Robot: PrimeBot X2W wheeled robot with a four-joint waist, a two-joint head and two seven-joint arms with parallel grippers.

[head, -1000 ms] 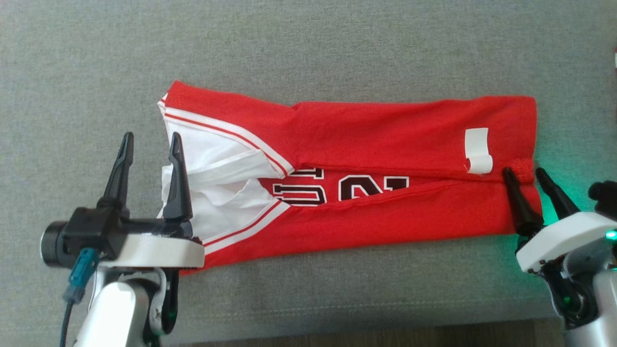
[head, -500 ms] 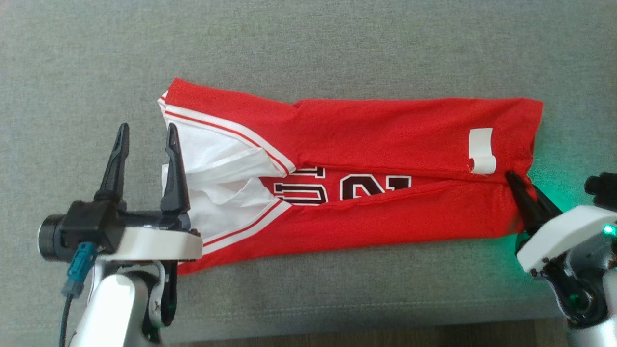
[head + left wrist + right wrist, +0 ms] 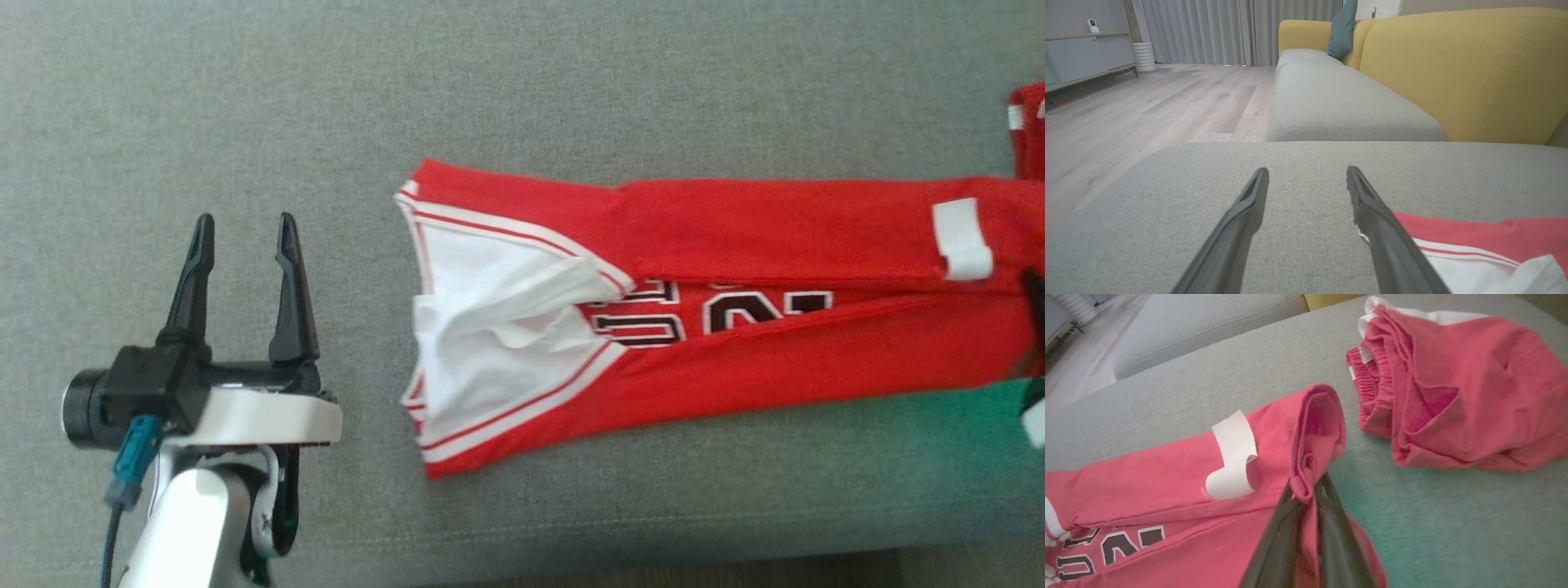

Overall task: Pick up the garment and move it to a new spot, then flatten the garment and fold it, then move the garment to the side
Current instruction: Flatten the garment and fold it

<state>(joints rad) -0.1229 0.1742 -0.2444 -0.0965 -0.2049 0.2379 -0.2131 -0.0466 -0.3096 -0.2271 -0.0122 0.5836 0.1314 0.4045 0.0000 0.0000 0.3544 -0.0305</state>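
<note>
The garment (image 3: 735, 229) is a red jersey with white trim and black numbers, folded into a long strip across the grey sofa cushion (image 3: 490, 82). Its white-lined end points toward my left gripper (image 3: 241, 224), which stands open on the bare cushion well to the left of the cloth. From the left wrist, that gripper (image 3: 1306, 171) has nothing between its fingers, and the garment (image 3: 1474, 237) lies beside the right finger. My right gripper (image 3: 1306, 490) is shut on the garment's (image 3: 1167, 469) bunched hem near a white label (image 3: 1231, 457). In the head view one dark finger (image 3: 1035, 298) sits at the right edge.
A second red garment (image 3: 1453, 388) lies crumpled just beyond the held hem, peeking in at the head view's right edge (image 3: 1030, 122). The yellow sofa back (image 3: 1453, 69) rises behind the cushion. Wooden floor (image 3: 1147, 102) lies off the cushion's end.
My right gripper shut on the hem and pulled the garment to the right across the cushion. The white-lined end slid away from my left gripper, which stayed put and open.
</note>
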